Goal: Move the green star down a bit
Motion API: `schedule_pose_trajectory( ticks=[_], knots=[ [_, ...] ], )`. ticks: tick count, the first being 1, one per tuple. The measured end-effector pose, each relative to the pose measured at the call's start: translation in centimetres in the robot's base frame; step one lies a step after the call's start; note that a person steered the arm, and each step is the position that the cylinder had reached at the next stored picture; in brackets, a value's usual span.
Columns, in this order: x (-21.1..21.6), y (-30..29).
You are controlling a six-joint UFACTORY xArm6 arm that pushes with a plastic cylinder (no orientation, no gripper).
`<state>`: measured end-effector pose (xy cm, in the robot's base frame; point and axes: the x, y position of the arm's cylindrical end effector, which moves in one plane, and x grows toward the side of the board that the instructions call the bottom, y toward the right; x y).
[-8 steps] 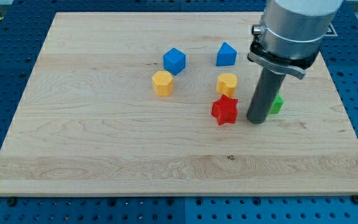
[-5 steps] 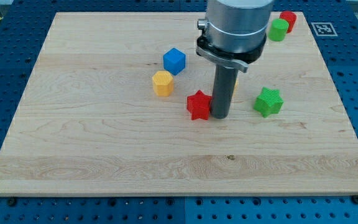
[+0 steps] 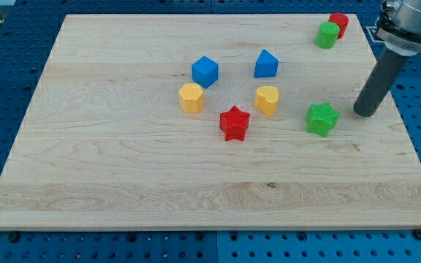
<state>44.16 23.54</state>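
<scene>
One block matters here: the small green plastic star block, lying on the pale wooden counter toward its right edge, about midway between top and bottom edges. Rig carries no jaws, so nothing to report as wide, narrow or holding; it ends in a dark rod only. My tip rests on the counter near the right edge, just to the right of the green star and a touch higher, apart from it, not touching. Judgement on the step in hand: tip is beside the star, not above it, so a push from here would send the star leftward, toward the yellow heart-like block and the red plastic star block. Better to bring the tip round to the star's top side first, passing clear of its points, then centre on it and press straight toward the bottom edge. An off-centre contact on a star point would likely spin it instead of sliding it. Short stroke only, since the task asks for a bit. Counter below the star looks free, so the path should be unobstructed. Other blocks: blue cube, blue house-shaped block, yellow hexagonal block, all well left; green block and red block, touching, at the top right corner.
</scene>
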Motion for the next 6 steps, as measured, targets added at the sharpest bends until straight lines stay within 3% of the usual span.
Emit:
schedule_pose_trajectory(
  ticks=[3, 6],
  knots=[
    [0.0, -7.3],
    [0.8, -7.3]
  ],
)
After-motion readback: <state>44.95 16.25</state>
